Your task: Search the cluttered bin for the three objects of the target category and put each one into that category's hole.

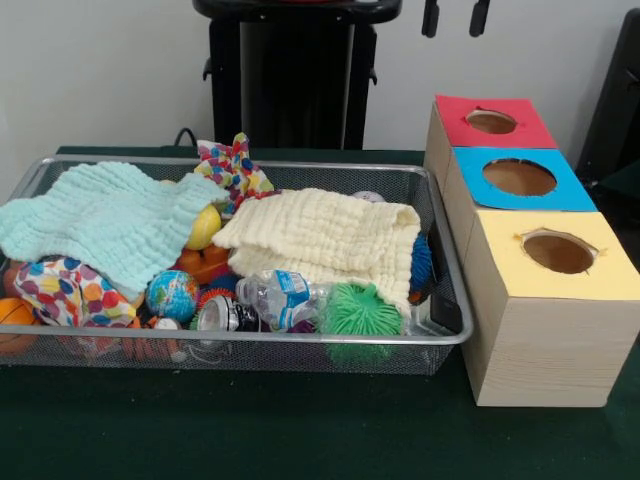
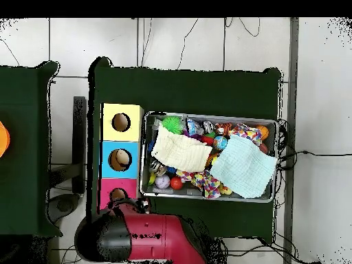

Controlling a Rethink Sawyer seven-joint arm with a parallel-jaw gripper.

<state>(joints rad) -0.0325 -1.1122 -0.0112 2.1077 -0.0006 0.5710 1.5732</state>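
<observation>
The gripper shows only as two dark fingertips at the top edge of the front view, hanging apart from each other with nothing between them, so it stands open and empty. The bin lies well below it and off toward the picture's left, resting on the dark green table. It is a wide, shallow silver wire-mesh tray with a rounded rim, heaped with toys. A mint cloth covers its left part and a pale yellow cloth its middle, with a green spiky ball, a small globe ball and a clear bottle along the near side. Almost straight beneath the gripper, just beside the bin, stand three wooden boxes topped red, blue and yellow, each with a round hole.
</observation>
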